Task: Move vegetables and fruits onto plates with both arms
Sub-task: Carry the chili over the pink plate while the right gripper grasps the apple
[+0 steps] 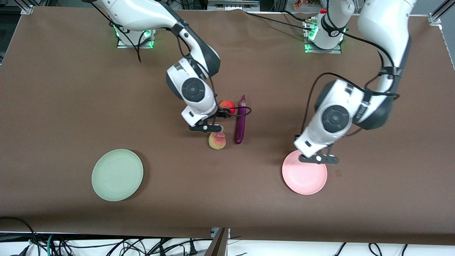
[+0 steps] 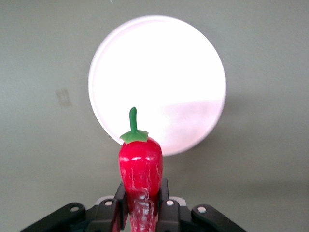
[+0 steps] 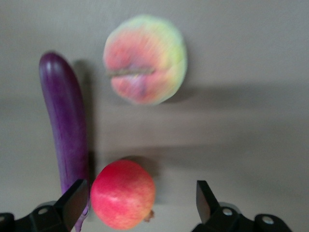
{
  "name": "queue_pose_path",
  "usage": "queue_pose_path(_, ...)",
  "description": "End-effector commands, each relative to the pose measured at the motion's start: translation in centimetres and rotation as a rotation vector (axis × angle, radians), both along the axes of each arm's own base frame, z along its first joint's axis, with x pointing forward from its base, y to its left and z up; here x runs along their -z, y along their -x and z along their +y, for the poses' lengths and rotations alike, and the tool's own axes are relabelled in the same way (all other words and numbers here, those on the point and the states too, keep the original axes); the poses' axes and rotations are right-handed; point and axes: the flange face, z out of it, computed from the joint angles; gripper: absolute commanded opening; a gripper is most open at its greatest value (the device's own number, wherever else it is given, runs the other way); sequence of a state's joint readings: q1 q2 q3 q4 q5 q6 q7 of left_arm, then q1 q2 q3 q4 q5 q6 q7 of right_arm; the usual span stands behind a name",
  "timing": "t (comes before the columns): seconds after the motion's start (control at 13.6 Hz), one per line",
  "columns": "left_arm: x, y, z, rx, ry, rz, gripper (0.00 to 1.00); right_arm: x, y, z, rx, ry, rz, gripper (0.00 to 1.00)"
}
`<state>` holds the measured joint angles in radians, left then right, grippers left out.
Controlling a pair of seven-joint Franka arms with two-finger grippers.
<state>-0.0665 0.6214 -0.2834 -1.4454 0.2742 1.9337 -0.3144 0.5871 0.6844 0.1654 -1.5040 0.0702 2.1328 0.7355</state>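
Left gripper (image 2: pixel 140 212) — clamped on the red chili pepper (image 2: pixel 140 166), stem end pointing out from the fingers; held in the air over the rim of the pink plate (image 1: pixel 304 176) on the edge facing the robots' bases. In the front view the left gripper (image 1: pixel 317 159) covers that rim and hides the chili.

Right gripper (image 3: pixel 142 200) — fingers spread apart, holding nothing; low over the pomegranate (image 3: pixel 123 194), which sits between the two fingers, closer to one. In the front view the right gripper (image 1: pixel 208 127) is above the cluster of produce.

Pomegranate (image 1: pixel 228 106) — on the table near its middle, just beside the stem end of the eggplant (image 1: pixel 241 120).

Eggplant (image 3: pixel 65 128) — lying lengthwise toward the front camera, on the side of the fruits toward the left arm's end.

Peach (image 1: pixel 217 140) — nearer the front camera than the pomegranate, just beside the eggplant's blunt end; crease visible in the right wrist view (image 3: pixel 145 66).

Green plate (image 1: pixel 117 174) — toward the right arm's end of the table, well apart from the produce.
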Motion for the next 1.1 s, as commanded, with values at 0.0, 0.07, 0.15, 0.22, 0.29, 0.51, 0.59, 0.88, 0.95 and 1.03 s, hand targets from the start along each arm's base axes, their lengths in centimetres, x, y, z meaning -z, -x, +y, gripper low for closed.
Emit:
queue_pose_path(0.0,0.7,-4.7,0.2,0.052,0.032,-0.054,0.08,1.9,1.5,2.3,0.000,-0.011,-0.003,1.00)
queue_pose_path(0.07,1.4,-5.6,0.0,0.050,0.046,-0.074,0.08,2.9,1.7,2.7,-0.002,-0.012,-0.002,1.00)
queue_pose_path(0.15,2.4,-6.1,-0.3,0.052,0.064,-0.096,0.08,3.7,2.2,3.1,0.002,-0.011,0.000,1.00)
queue_pose_path(0.22,3.4,-6.5,-0.6,0.055,0.079,-0.122,0.08,4.1,2.6,3.6,0.003,-0.013,-0.004,1.00)
queue_pose_path(0.29,4.5,-6.4,-1.7,0.067,0.090,-0.134,0.08,4.5,2.9,3.9,0.001,-0.012,-0.002,1.00)
queue_pose_path(0.51,6.9,-5.8,-3.8,0.090,0.107,-0.137,0.08,5.3,3.1,3.9,-0.006,-0.002,0.000,1.00)
queue_pose_path(0.59,7.6,-5.4,-4.9,0.105,0.109,-0.136,0.08,5.4,3.1,4.0,-0.011,0.001,-0.001,0.93)
queue_pose_path(0.88,8.9,-5.1,-4.8,0.110,0.102,-0.120,0.09,4.9,2.8,3.8,-0.034,-0.003,-0.016,0.24)
queue_pose_path(0.95,9.1,-5.0,-4.5,0.107,0.100,-0.114,0.09,4.3,2.3,3.5,-0.048,-0.005,-0.019,0.16)
queue_pose_path(1.03,8.9,-5.2,-4.1,0.106,0.102,-0.117,0.09,3.1,1.4,2.8,-0.039,-0.009,-0.030,0.16)
